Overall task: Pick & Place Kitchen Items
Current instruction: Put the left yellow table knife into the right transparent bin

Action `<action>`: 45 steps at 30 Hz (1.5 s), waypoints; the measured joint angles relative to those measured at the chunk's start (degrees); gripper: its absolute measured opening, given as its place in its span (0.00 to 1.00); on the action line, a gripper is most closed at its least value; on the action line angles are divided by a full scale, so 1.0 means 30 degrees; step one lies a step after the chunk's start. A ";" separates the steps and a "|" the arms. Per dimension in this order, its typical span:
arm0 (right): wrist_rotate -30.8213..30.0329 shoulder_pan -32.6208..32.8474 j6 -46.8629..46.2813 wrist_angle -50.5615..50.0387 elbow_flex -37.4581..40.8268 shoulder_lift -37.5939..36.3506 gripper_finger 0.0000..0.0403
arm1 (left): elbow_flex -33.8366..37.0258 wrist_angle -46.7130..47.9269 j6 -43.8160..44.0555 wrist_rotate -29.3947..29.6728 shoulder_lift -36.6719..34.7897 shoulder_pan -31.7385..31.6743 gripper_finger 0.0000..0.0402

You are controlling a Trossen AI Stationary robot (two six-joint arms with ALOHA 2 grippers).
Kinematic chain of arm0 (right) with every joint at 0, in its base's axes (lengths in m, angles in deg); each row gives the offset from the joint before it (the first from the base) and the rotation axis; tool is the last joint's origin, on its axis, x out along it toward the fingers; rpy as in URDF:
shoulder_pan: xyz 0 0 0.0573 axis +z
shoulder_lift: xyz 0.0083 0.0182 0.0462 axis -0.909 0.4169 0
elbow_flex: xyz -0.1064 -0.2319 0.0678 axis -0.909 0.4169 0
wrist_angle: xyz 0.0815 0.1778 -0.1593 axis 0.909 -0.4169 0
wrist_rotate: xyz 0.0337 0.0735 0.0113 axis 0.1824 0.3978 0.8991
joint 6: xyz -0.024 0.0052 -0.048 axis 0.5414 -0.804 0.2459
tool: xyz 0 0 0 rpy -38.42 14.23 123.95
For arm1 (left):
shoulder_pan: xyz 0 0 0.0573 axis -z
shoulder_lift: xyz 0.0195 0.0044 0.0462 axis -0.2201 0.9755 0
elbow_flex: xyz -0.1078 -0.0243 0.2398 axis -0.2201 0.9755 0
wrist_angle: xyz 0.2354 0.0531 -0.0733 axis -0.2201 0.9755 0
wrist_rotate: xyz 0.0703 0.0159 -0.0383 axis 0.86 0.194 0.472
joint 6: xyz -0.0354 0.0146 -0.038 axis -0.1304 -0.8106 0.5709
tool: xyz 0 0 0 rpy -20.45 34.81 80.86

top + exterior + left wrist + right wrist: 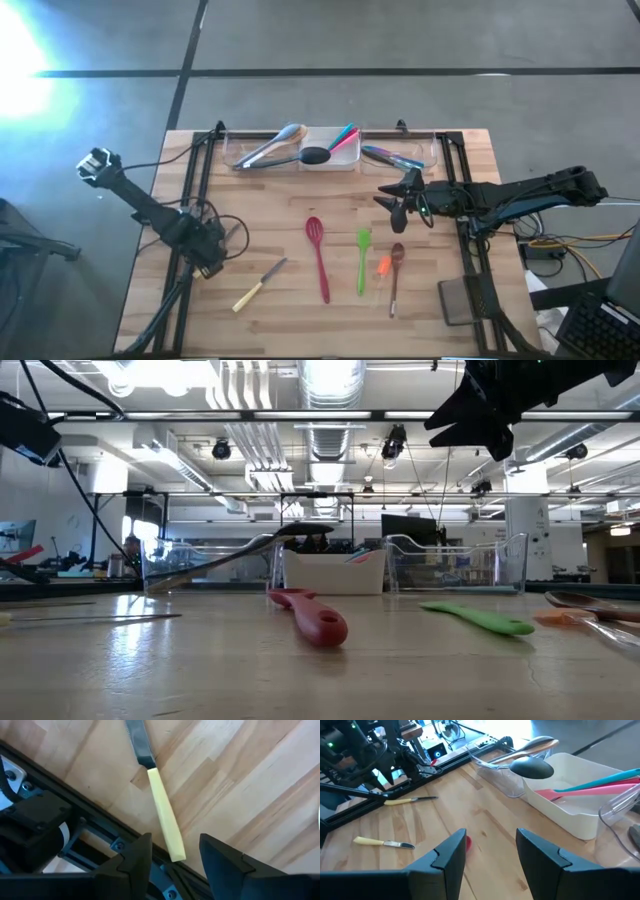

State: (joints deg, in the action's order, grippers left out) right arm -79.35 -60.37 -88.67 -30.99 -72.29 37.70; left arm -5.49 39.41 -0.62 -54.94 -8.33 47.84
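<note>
while the left gripper (215, 258) sits low over the left part of the wooden table (280, 310), a pale-handled knife (259, 284) lies just to its right, flat on the boards; in the left wrist view another knife's handle (165, 820) reaches down to the gap between the two dark fingers (132, 862), which stand apart with nothing between them. this second slim knife (410, 799) shows in the right wrist view under the left gripper, by the rail.

the right gripper (397, 203) hangs above the table's right-centre, its fingers (447, 857) parted and holding nothing. on the boards nearer the front edge than it lie a red slotted spatula (318, 255), a green spatula (362, 260), a small orange utensil (384, 266) and a brown wooden spoon (395, 275), side by side and all clear of the gripper.

along the far edge stand three containers in a row. the left clear tray (240, 150) holds long utensils, a wooden spoon (275, 143) among them, that stick out over its rim. the white tray (345, 160) in the middle holds a pink utensil (590, 790) and a teal utensil (605, 779), with a black ladle (314, 156) resting its bowl on the near-left rim. the right clear tray (432, 152) holds a few utensils (392, 157), teal and pink among them; exactly what kind cannot be told.
</note>
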 joint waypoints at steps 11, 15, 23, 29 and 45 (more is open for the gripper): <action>-0.0007 0.0000 -0.0079 0.0001 -0.0001 0.0000 0.41 | 0.0081 -0.0220 -0.0656 0.0291 0.1797 0.0025 0.42; -0.0007 0.0000 -0.0079 -0.0005 -0.0001 0.0000 0.41 | 0.0091 -0.0270 -0.1575 0.0368 0.3138 0.0025 0.42; -0.0007 0.0000 -0.0065 -0.0005 -0.0001 0.0000 0.41 | 0.0091 -0.0884 -0.2225 -0.0267 0.5400 -0.0222 0.42; 0.0010 0.0000 -0.0036 -0.0016 -0.0001 0.0000 0.41 | 0.0609 -0.1940 -0.2033 -0.1313 0.6574 -0.0259 0.42; 0.0874 0.0000 -0.0052 -0.0044 -0.0001 0.0000 0.41 | 0.2983 -0.5797 -0.0879 -0.3825 0.7297 -0.0432 0.42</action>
State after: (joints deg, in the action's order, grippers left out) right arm -76.72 -60.37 -88.83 -31.13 -72.29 37.70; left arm 3.46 22.02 -3.26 -66.42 13.56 46.54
